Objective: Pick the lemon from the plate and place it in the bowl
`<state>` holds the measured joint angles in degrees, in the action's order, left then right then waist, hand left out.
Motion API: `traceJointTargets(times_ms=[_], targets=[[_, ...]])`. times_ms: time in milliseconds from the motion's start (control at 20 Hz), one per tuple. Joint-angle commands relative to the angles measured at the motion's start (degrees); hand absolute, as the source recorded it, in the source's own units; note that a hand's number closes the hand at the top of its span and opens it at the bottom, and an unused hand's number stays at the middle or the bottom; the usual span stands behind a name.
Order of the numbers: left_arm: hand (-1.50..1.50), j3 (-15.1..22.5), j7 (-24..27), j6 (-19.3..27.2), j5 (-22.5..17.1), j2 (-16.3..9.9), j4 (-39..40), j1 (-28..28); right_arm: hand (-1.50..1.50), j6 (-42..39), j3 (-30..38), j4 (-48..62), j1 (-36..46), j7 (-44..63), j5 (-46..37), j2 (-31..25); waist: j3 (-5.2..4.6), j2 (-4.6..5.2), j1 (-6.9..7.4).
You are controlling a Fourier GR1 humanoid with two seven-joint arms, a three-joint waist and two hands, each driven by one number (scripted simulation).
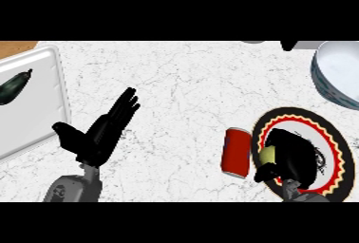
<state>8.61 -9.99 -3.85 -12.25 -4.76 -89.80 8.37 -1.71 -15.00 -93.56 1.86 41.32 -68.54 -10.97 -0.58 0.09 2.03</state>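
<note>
lemon (268, 153) lower right, on plate (339, 142), mostly hidden | right hand (294, 154) curled round it | likely light, firm, waxy, rolls: hold across its middle | bowl (335, 76) upper right | can (236, 152) beside plate | left hand (105, 130) resting, fingers straight

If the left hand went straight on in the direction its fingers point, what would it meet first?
Probably nothing: the left hand points up-right over bare counter, and that line looks free to the picture's top.

White marble counter (189, 85) bears plate (336, 137), bowl (329, 80), red can (236, 153), seemingly a white tray (42, 71).
</note>
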Motion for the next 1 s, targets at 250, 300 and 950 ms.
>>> traceJointTargets(times_ms=[250,300,950], targets=[[0.0,0.66,0.04,1.96,2.1,1.38,-2.36,-3.34,1.5,-20.33,8.04,-6.47,17.33,-1.99,9.58,-4.14,0.57,-0.18,-1.86],[0.0,-0.07,2.54,1.0,2.52,0.59,0.65,-2.98,1.5,-23.41,7.3,-13.66,17.91,1.68,8.93,-4.51,0.52,-0.31,-2.3],[0.0,-2.2,0.35,-1.3,0.77,-0.06,-1.75,-3.34,1.5,-31.17,20.25,-19.46,30.96,4.37,12.26,-9.37,0.57,-0.16,-1.98]])
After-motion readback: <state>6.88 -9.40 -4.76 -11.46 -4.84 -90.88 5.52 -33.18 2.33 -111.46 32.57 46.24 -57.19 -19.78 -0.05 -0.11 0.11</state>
